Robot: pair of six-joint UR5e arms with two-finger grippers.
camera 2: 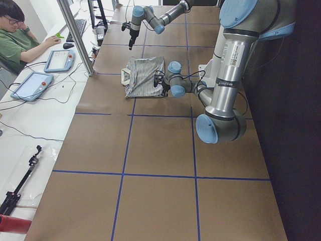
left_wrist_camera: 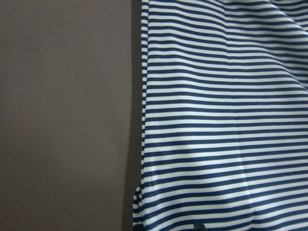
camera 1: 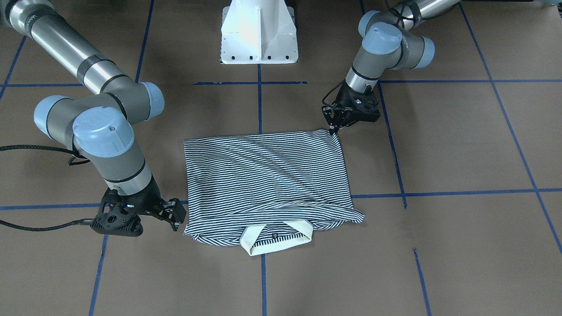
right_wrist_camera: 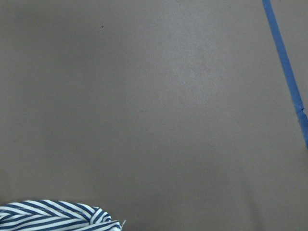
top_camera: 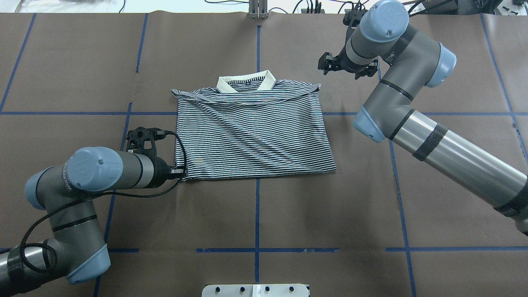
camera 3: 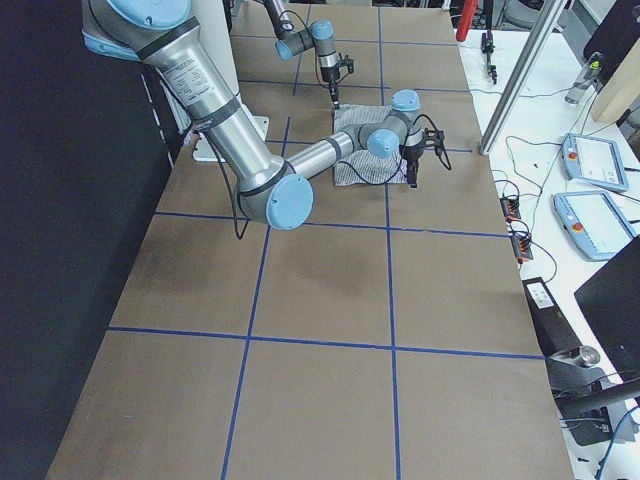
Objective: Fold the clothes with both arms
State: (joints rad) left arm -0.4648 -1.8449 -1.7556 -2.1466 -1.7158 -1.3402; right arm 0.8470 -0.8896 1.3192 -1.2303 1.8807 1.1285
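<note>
The striped polo shirt (camera 1: 268, 180) (top_camera: 251, 132) lies folded into a rough rectangle mid-table, its cream collar (top_camera: 246, 81) on the side far from the robot's base. My left gripper (camera 1: 332, 128) (top_camera: 181, 171) is low at the hem corner nearest the base, its tips pinched together on the cloth. The left wrist view shows the shirt's edge (left_wrist_camera: 144, 120) flat on the table. My right gripper (camera 1: 176, 215) (top_camera: 326, 64) hangs open beside the shoulder corner at the collar end, a little apart from the cloth. A bit of that corner (right_wrist_camera: 53, 216) shows in the right wrist view.
The white pedestal base (camera 1: 259, 33) stands at the robot's side of the brown table, which is marked with blue tape lines (top_camera: 257, 214). A person (camera 2: 15, 35) sits at a desk with tablets (camera 2: 31, 85) on it along the far edge.
</note>
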